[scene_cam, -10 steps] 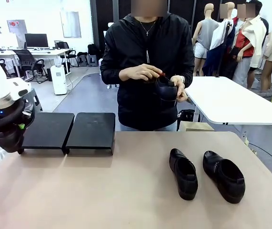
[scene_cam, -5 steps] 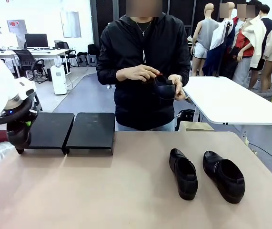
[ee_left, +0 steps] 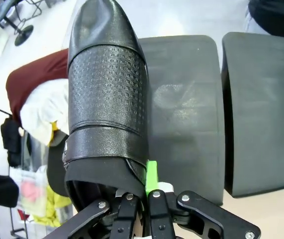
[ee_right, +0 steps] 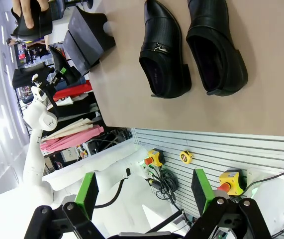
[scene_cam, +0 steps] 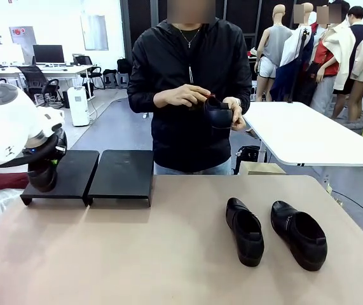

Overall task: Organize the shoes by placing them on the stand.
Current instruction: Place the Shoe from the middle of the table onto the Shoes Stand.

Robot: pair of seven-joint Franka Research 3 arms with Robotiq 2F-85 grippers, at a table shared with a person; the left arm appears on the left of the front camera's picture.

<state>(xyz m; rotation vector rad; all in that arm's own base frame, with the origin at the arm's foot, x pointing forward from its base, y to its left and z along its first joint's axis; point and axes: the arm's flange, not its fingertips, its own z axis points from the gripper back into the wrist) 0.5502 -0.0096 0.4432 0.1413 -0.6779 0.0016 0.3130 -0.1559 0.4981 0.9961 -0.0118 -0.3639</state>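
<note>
My left gripper [scene_cam: 49,160] is shut on the heel rim of a black shoe [scene_cam: 41,176]. It holds that shoe over the left panel of the black stand [scene_cam: 73,171]. In the left wrist view the held shoe [ee_left: 107,99] points away from the gripper [ee_left: 144,196], beside the stand's panels [ee_left: 186,114]. Two more shoes [scene_cam: 245,230] [scene_cam: 299,234] lie side by side on the table's right half. The person standing behind the table holds another shoe [scene_cam: 219,115] in both hands. My right gripper [ee_right: 142,191] stands open high off the table's right side.
The tan tabletop [scene_cam: 136,254] is bare in the middle and front. The stand's right panel [scene_cam: 123,173] carries nothing. A white table [scene_cam: 308,136] stands behind on the right.
My left arm has swung right and slightly downward, bringing the held shoe from beside the stand's left edge to over its left panel. The person's hands shifted slightly.
</note>
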